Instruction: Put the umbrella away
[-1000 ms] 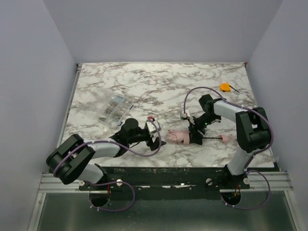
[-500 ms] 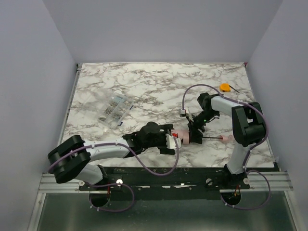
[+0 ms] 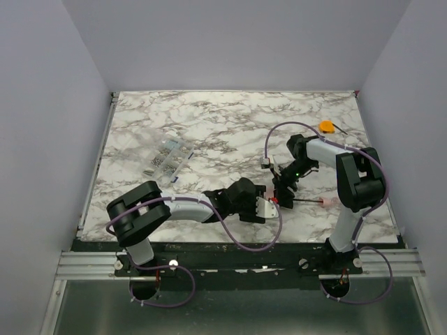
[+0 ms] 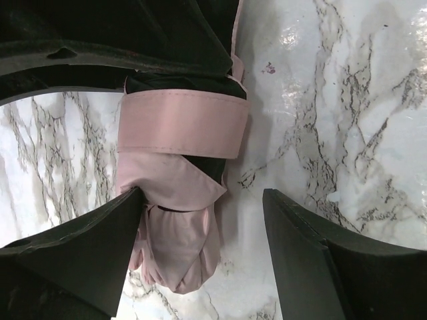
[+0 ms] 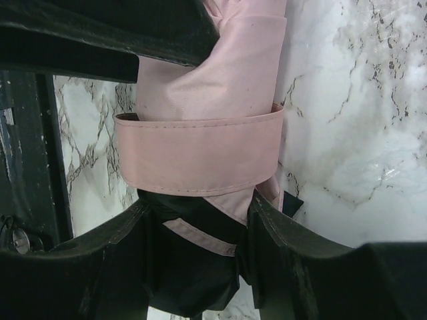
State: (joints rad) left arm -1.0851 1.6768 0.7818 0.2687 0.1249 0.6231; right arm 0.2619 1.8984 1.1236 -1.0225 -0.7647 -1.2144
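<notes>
Left wrist view: the umbrella (image 4: pixel 175 233) lies folded on the marble, and its pink bundle runs up between the spread jaws of the left gripper (image 4: pixel 200 200). The finger at picture-left (image 4: pixel 87 253) just touches the canopy fabric. The other finger (image 4: pixel 320 260) stands apart from it, with bare marble between. Jaws partly closed, nothing grasped. A pink strap (image 4: pixel 183 123) wraps the bundle just beyond the fingertips, with black lining showing around it.

Right wrist view: the same bundle from the other end. The right gripper (image 5: pixel 199 207) has its jaws clenched on the umbrella, one finger against each flank of the dark folds. The strap sits just past the tips.

Top view: the two grippers meet nose to nose and almost hide the bundle. Only this view shows the slim shaft (image 3: pixel 307 202) and small pink handle (image 3: pixel 328 202) trailing out behind the right jaws.

Surface: white table (image 3: pixel 230 125) with grey marble veining. A clear compartment box of small metal parts lies well apart from the left jaws. A small orange object (image 3: pixel 326 125) lies well beyond the right jaws, near the far corner. Plain pale walls (image 3: pixel 230 42) stand on three sides, and a metal rail (image 3: pixel 230 262) runs along the near edge.
</notes>
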